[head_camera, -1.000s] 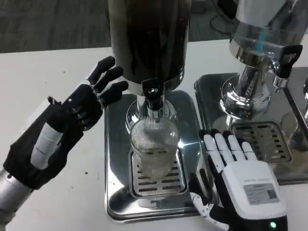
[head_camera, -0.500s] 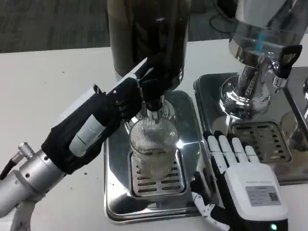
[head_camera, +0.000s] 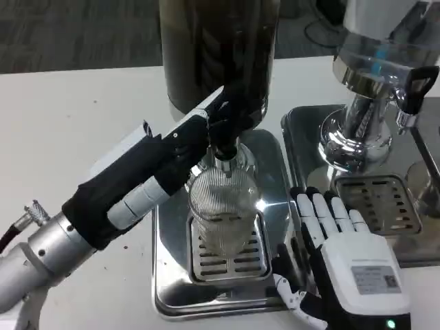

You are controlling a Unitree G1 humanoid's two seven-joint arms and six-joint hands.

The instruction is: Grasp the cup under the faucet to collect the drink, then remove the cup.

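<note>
1. White table (head_camera: 75, 117): broad bare surface on the left and front; two drink dispensers stand on it, side by side.
2. Centre dispenser (head_camera: 218, 48): tall dark cylinder tank, top cut off by the frame. It stands on a shiny steel drip tray (head_camera: 168, 275) with a slotted grate in the middle.
3. Second dispenser (head_camera: 375, 75), to the right: clear tank on a chrome pedestal, black tap handle at its right side, on its own steel tray (head_camera: 309, 130) with a grate. Trays sit just beside each other, narrow gap between.
4. Left arm: silver forearm enters from the lower left, dark sleeve over the wrist, reaching diagonally up and right to the centre dispenser.
5. Left hand (head_camera: 196, 134): dark fingers up against the faucet (head_camera: 223, 141) at the base of the dark tank. Contact with the black tap lever looks likely, but dark on dark; whether the fingers close around it or only press it, cannot tell.
6. Right hand (head_camera: 344, 265): white back up, at lower right. Fingers stretched straight and slightly spread, pointing away from the robot, lying over the left part of the right-hand tray. Holds nothing. Near the cup, not touching it.
7. Cup (head_camera: 223, 213): clear ribbed plastic, upright on the centre grate, directly beneath the faucet spout. Empty: no liquid shows through the ribbing.
</note>
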